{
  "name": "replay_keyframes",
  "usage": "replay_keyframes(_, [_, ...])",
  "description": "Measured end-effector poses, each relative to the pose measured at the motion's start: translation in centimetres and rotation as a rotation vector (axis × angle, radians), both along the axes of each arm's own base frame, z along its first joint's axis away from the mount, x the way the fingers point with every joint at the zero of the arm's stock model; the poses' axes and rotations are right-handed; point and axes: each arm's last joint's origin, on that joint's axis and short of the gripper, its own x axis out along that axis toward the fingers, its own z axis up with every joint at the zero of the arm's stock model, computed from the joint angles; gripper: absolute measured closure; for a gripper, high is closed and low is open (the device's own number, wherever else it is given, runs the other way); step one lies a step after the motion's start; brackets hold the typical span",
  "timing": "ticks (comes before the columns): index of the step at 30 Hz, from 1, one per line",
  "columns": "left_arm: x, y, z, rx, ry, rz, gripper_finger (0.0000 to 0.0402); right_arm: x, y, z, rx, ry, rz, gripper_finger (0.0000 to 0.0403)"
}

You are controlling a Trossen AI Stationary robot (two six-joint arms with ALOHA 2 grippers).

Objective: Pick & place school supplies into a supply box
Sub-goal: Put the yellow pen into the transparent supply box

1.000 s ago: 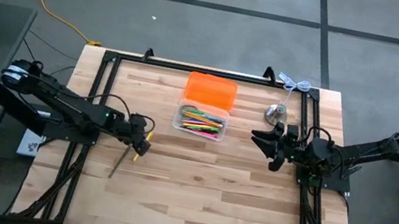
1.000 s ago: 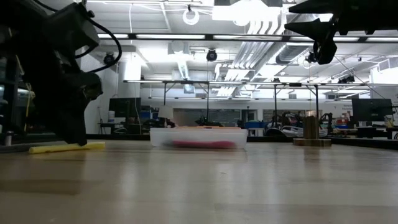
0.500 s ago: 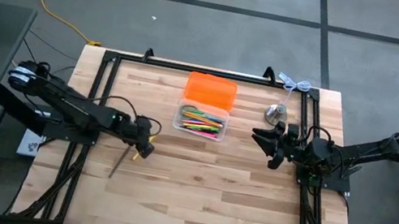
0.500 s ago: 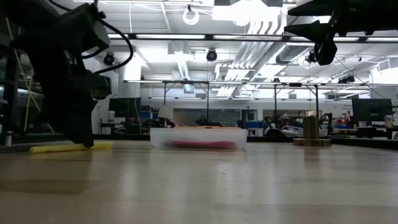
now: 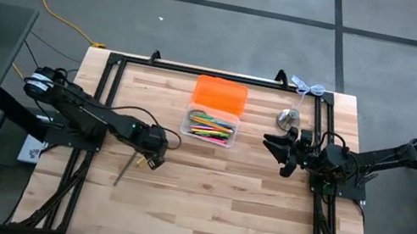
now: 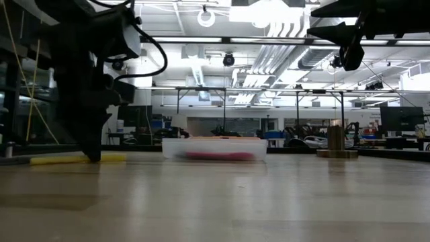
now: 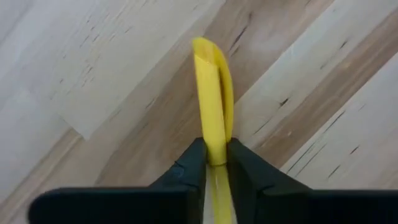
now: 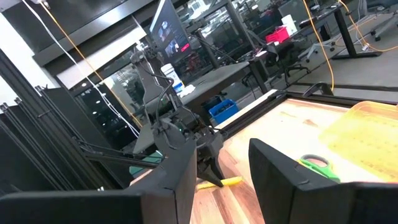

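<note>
Left gripper [image 5: 154, 160]: has shifted slightly right along the table since the earlier frame, its fingers narrowed onto the yellow marker [image 7: 211, 118]. Arm reaches low from the left, claw tips down at the tabletop, clamped on the marker lying flat left of the supply box [image 5: 210, 126]. Right gripper [image 5: 282, 156]: raised at right, fingers apart, empty.

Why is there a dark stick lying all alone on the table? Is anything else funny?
A dark pencil lies loose on the table, outside the box that holds the other supplies. It just isn't packed yet. The left gripper is pinching a yellow marker near it. Nothing looks spilled or broken.
</note>
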Motion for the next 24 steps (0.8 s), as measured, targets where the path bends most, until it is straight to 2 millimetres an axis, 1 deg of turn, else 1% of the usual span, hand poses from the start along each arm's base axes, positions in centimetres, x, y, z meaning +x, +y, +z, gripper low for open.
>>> replay_keyframes(4, [0.7, 0.0, 0.7, 0.031, -0.003, -0.057, 0.0359, 0.0, 0.0, 0.0, -0.001, 0.003, 0.000, 0.0279])
replay_keyframes(7, [1.0, 0.0, 1.0, 0.050, -0.013, -0.065, 0.0375, 0.0, 0.0, -0.1, -0.002, 0.008, 0.001, 0.0279])
replay_keyframes(9, [1.1, 0.0, 1.1, 0.057, -0.014, -0.071, 0.0374, 0.0, 0.0, -0.1, -0.004, 0.015, 0.001, 0.0279])
replay_keyframes(12, [1.4, 0.0, 1.6, 0.055, -0.027, -0.071, 0.0361, 0.0, 0.0, -0.2, -0.006, 0.022, 0.001, 0.0279])
replay_keyframes(17, [2.1, -0.1, 3.0, 0.060, -0.012, -0.087, 0.0357, 0.0, 0.0, -0.2, -0.006, 0.024, 0.001, 0.0279])
replay_keyframes(20, [2.6, -0.2, 4.5, 0.081, 0.001, -0.116, 0.0363, 0.0, 0.0, -0.2, -0.006, 0.023, 0.001, 0.0279])
replay_keyframes(24, [3.3, -0.2, 6.8, 0.118, 0.021, -0.151, 0.0363, 0.0, 0.0, -0.2, -0.006, 0.023, 0.001, 0.0279])
